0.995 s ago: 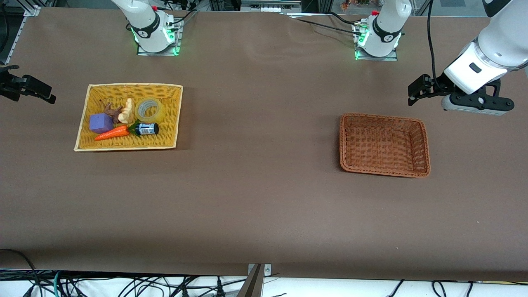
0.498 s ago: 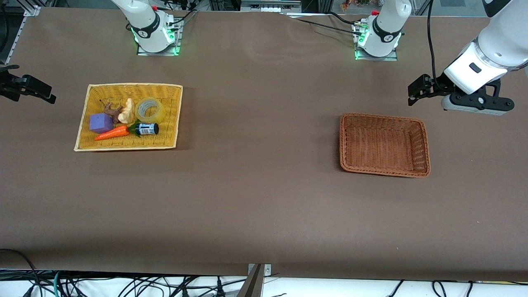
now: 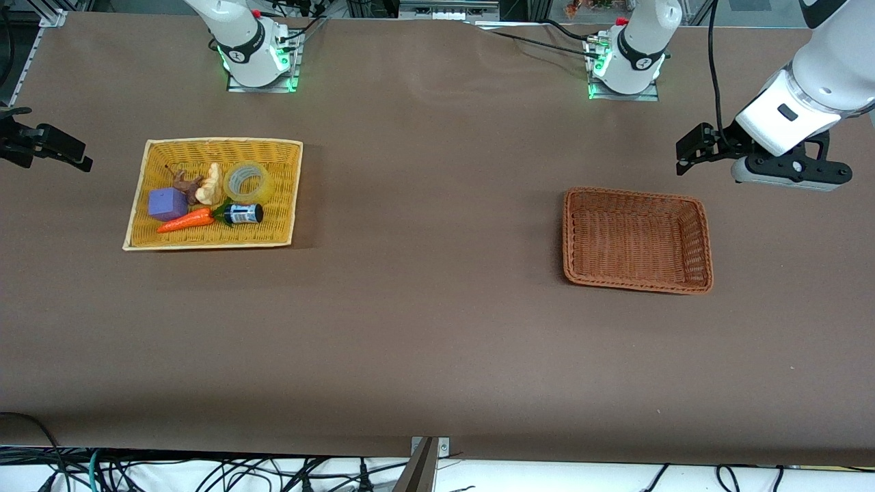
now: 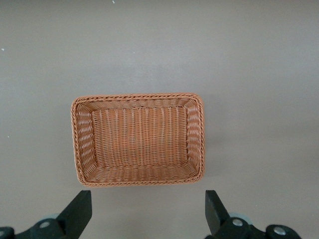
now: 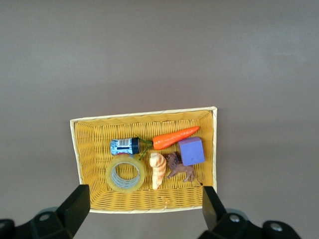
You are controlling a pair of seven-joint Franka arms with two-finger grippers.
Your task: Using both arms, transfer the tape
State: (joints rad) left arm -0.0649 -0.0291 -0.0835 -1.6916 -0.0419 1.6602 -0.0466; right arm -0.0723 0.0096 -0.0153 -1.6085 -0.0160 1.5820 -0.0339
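Brown counter (image 3: 437,328) | tape (image 3: 247,182) untouched in yellow basket (image 3: 287,191) | left end effector (image 4: 148,211), right end effector (image 5: 144,209) spread apart, idle | you reach tape with right next

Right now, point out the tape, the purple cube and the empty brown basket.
tape (image 3: 247,182), front view, on the ring's yellowish top face.
purple cube (image 3: 167,203), front view, middle of its top face.
brown basket (image 3: 705,236), front view, on its woven rim.
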